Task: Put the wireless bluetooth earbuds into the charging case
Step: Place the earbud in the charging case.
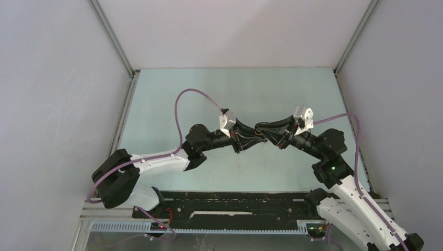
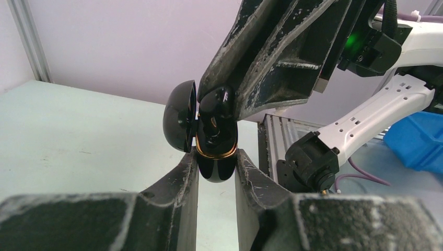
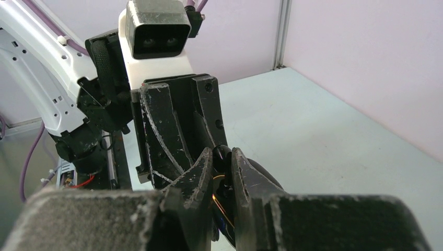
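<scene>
The glossy black charging case (image 2: 217,166), with a gold rim, is held off the table between my left gripper's (image 2: 216,168) fingers. Its lid (image 2: 179,123) hangs open to the left. My right gripper (image 3: 222,161) is shut on a black earbud (image 3: 221,153) and holds it down against the case's open top. The same earbud shows in the left wrist view (image 2: 216,112) just above the gold rim. In the top view the two grippers meet tip to tip over the middle of the table, left (image 1: 249,140) and right (image 1: 269,137). No other earbuds are in view.
Pale enclosure walls (image 1: 57,104) stand on three sides of the green table (image 1: 235,89). A black rail (image 1: 230,209) runs along the near edge between the arm bases. A blue bin (image 2: 418,141) sits beyond the table's edge. Purple cables (image 1: 180,110) loop over both arms.
</scene>
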`<state>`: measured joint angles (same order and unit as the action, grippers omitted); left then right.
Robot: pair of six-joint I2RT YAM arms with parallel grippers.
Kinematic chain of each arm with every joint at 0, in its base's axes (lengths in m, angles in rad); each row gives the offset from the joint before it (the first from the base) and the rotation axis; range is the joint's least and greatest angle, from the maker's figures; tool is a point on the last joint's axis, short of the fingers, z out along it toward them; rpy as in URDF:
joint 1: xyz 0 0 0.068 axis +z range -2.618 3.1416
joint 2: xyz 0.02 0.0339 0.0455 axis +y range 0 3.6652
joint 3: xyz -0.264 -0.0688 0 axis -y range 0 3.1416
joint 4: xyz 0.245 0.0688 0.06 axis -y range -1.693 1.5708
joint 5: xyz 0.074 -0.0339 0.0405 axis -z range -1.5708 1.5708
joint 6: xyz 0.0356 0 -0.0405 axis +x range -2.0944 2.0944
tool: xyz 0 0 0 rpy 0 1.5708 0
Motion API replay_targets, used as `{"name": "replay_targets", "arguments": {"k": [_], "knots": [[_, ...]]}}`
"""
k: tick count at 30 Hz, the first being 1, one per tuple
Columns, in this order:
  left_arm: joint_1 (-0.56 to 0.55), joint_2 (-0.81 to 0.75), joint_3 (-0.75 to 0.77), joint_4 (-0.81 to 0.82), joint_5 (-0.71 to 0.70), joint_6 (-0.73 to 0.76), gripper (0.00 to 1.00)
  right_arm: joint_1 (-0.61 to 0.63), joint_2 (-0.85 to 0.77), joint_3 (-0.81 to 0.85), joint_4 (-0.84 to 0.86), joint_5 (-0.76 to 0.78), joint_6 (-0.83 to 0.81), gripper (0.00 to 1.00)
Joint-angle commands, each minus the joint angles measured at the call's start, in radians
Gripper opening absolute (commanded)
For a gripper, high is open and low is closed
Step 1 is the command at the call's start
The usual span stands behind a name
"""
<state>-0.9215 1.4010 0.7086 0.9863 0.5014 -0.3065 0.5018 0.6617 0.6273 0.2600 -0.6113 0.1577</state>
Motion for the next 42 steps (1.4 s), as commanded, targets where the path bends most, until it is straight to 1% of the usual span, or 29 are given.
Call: {"name": "replay_targets", "arguments": {"k": [1, 19, 31, 42], "knots": [[0.003, 0.003, 0.019, 0.05, 0.008, -0.011, 0.0, 0.008, 0.003, -0.001, 0.057, 0.02, 0.013, 0.0], [0.002, -0.011, 0.013, 0.054, 0.0, -0.013, 0.0, 0.033, 0.008, -0.042, 0.066, 0.042, -0.022, 0.0], [0.03, 0.001, -0.021, 0.176, -0.011, -0.094, 0.0, 0.033, -0.001, -0.047, 0.019, 0.047, -0.057, 0.0], [0.042, -0.004, -0.036, 0.186, -0.023, -0.107, 0.0, 0.033, -0.008, -0.047, 0.005, 0.042, -0.068, 0.0]]}}
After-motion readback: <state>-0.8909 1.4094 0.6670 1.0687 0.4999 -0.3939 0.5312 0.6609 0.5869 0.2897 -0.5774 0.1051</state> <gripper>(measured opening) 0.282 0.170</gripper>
